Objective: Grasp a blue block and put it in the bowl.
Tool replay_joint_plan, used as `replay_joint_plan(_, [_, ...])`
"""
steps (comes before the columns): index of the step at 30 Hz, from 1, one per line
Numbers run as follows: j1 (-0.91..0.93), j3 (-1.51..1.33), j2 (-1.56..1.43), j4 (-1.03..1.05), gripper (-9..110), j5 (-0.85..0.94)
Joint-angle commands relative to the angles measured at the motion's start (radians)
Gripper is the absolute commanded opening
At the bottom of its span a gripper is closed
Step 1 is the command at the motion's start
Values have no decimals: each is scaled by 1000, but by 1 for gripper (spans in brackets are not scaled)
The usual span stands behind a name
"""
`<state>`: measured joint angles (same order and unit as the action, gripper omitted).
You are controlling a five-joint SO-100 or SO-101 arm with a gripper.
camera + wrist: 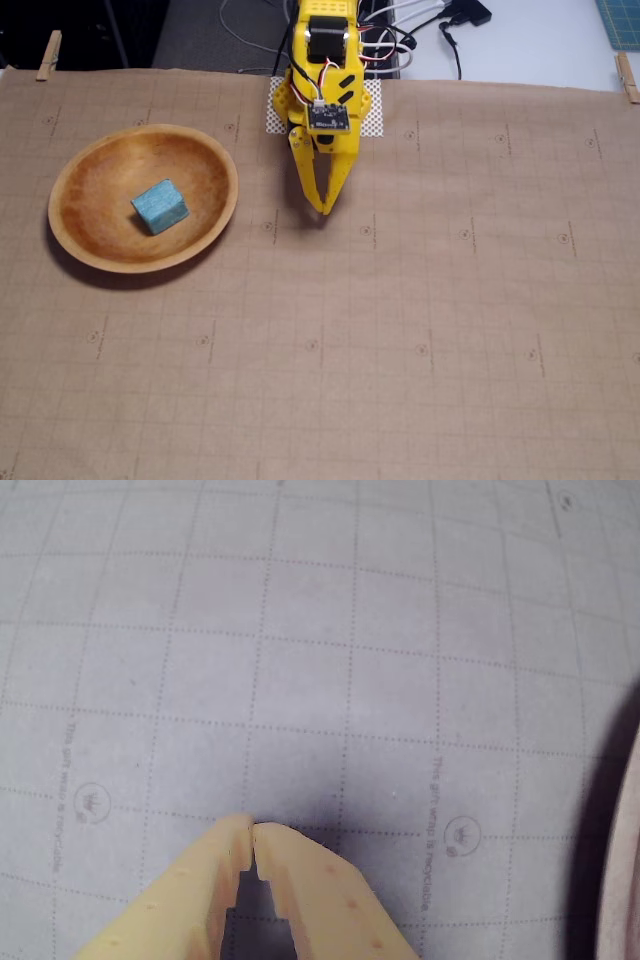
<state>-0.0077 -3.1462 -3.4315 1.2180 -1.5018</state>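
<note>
The blue block (159, 206) lies inside the wooden bowl (205, 160) at the left of the fixed view, near the bowl's middle. My yellow gripper (323, 209) is shut and empty, its tips together, pointing down at the paper to the right of the bowl and apart from it. In the wrist view the shut gripper (252, 827) enters from the bottom edge over bare gridded paper. A pale curved edge at the right border of the wrist view is the bowl's rim (628, 860). The block is out of the wrist view.
Brown gridded wrapping paper (420, 330) covers the table, clipped by clothespins (48, 54) at the back corners. The arm's base (322, 60) and cables (420, 30) stand at the back centre. Paper stretches right of and in front of the gripper.
</note>
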Motion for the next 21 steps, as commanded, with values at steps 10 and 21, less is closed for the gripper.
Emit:
replay_joint_plan(10, [2,20,-9,106,-3,8])
replay_joint_plan(21, [-8,20,-2,144,-3,6])
